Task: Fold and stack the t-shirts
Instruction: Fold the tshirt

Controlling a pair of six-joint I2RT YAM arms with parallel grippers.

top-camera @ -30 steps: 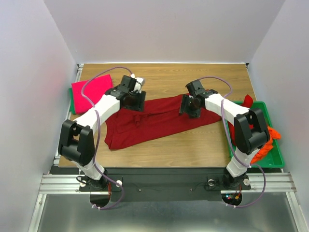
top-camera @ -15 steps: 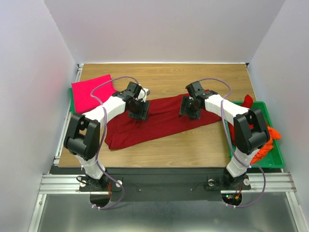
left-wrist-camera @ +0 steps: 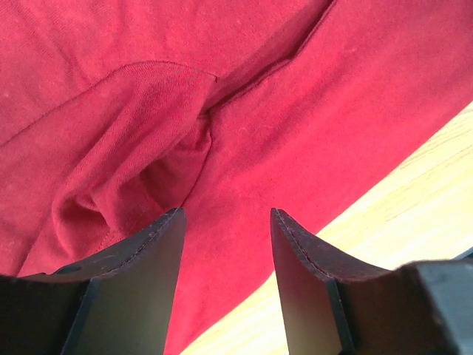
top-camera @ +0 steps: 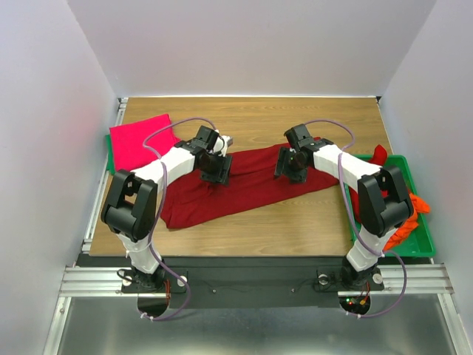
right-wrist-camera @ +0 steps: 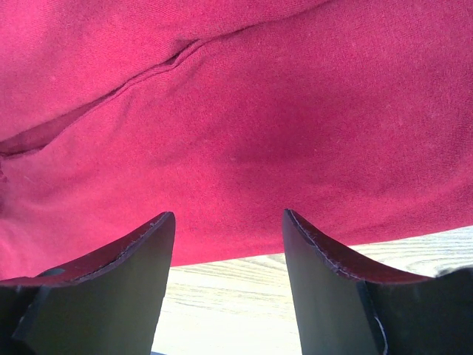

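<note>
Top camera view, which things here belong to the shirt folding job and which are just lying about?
Job: dark red t-shirt spread mid-table; folded pink t-shirt at far left; orange t-shirt bunched in the tray; green tray on the right.
Lying about: wooden table.

A robot laboratory is shown, not a home or a shop. A wooden worktop (top-camera: 251, 229) is closed in on three sides by plain white walls (top-camera: 251, 44). A left arm (top-camera: 159, 170) and a right arm (top-camera: 347, 166) are bolted at its near edge beside aluminium rails (top-camera: 89, 281). Purple cables (top-camera: 181, 120) are led along both arms, and a green plastic tray (top-camera: 414, 251) is placed at the right edge.
</note>
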